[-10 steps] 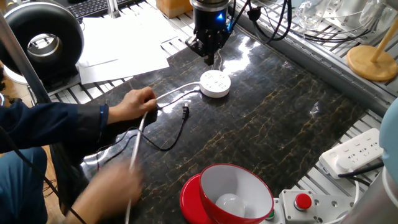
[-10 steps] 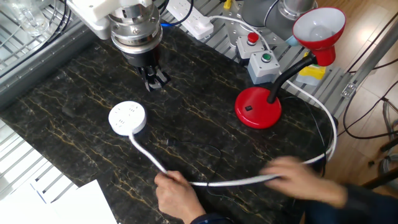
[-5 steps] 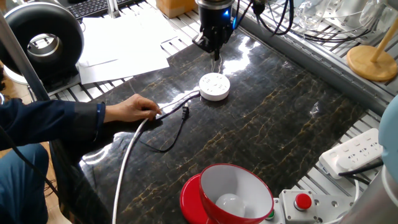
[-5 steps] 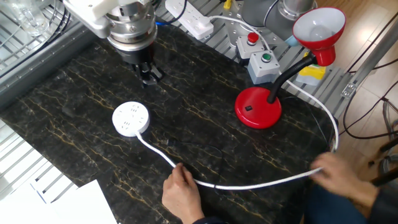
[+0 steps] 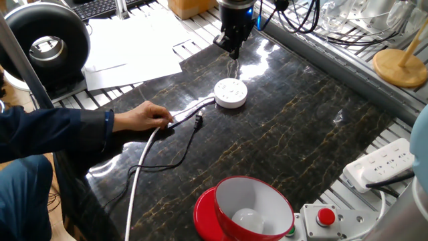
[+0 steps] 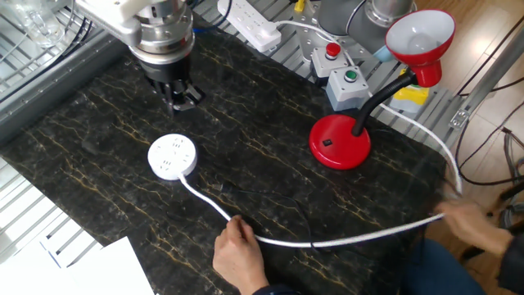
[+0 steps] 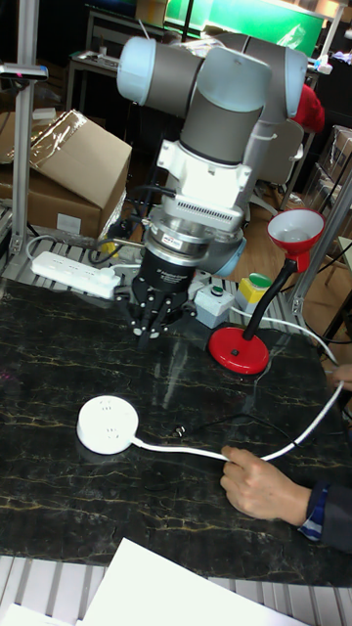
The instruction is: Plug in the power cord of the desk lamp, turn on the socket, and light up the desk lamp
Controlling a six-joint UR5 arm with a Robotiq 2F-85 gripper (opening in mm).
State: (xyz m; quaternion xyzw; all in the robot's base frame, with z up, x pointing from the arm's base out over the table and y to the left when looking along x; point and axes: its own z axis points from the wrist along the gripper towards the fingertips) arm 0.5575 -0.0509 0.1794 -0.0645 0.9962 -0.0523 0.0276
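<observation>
The socket [image 5: 231, 92] is a round white puck lying flat on the dark table, also seen as the socket [image 6: 173, 156] and the socket [image 7: 108, 423]. Its thick white cable runs to a person's hand [image 5: 144, 117]. The power cord's small black plug [image 5: 198, 120] lies loose on the table beside that cable, a little short of the socket. The red desk lamp [image 6: 340, 141] stands unlit at the table's side, shade [image 6: 420, 37] turned up. My gripper [image 6: 182, 100] hangs beyond the socket, shut with nothing in it, also visible as the gripper [image 7: 150, 331].
A person's hand [image 6: 237, 254] pins the white cable [image 6: 344, 239] to the table. A long white power strip [image 6: 246, 18] and a button box [image 6: 344, 82] sit at the far edge. Papers [image 5: 127, 47] lie beside the mat.
My gripper has drawn back from the socket toward the table's far edge. The person's second hand has pulled away, and the white cable and black cord now lie straighter.
</observation>
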